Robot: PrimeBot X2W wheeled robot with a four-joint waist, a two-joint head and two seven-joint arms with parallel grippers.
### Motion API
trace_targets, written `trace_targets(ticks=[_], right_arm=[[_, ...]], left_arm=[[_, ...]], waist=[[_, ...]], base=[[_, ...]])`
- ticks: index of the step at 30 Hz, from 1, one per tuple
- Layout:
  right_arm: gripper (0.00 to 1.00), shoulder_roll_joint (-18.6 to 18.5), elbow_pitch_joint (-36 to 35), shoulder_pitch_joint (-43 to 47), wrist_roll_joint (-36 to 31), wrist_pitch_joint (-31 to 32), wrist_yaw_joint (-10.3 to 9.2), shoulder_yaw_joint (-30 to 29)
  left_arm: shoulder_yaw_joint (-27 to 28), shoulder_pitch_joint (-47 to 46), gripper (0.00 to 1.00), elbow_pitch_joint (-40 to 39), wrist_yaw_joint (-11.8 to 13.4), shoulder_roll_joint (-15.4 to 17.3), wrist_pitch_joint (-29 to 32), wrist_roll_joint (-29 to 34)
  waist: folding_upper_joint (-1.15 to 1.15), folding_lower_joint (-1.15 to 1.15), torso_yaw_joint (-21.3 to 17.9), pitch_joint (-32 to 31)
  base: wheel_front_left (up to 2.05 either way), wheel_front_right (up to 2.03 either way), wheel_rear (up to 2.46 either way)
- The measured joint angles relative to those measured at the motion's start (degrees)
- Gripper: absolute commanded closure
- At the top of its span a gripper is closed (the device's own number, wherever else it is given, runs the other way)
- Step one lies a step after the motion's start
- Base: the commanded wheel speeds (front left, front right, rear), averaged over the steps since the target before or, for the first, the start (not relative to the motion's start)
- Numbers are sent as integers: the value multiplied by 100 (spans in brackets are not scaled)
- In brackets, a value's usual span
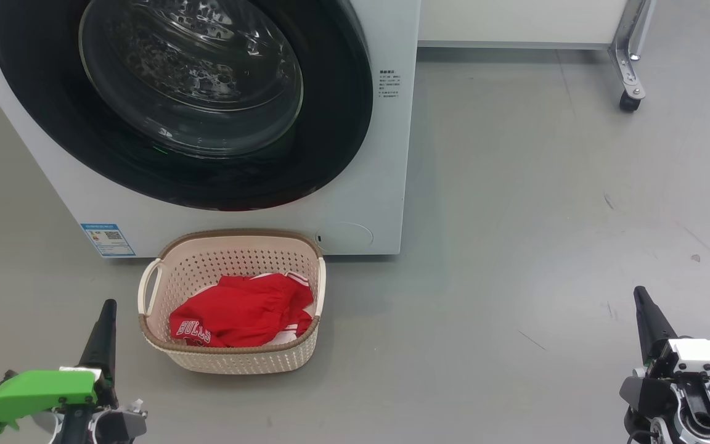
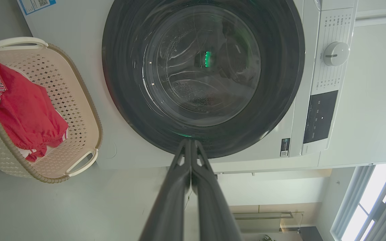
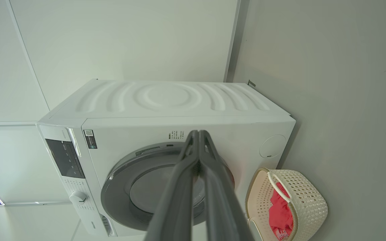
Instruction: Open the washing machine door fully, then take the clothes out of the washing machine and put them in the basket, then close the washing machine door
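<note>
Just right of the left pincer (image 1: 108, 307), far from the right pincer (image 1: 640, 293), sits the basket (image 1: 238, 234) of clothes (image 1: 238, 314); both pincers pressed together, empty; washing machine door (image 1: 34, 92) closed.

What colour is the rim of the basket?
Brown, woven-look; the basket itself is cream. Best in the head view.

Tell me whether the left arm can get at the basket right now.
Probably yes: the left tool sits shut just left of the basket, apart from it, with only floor between them and nothing in the way.
</note>
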Motion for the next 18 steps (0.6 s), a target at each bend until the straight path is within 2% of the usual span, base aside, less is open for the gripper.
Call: trace_targets(ticks=[18], right_arm=[[100, 0, -1, 0, 0, 0, 0, 0]], left_arm=[[2, 0, 100, 0, 0, -1, 0, 0]], waist=[[0, 0, 0, 0]], base=[[0, 0, 0]])
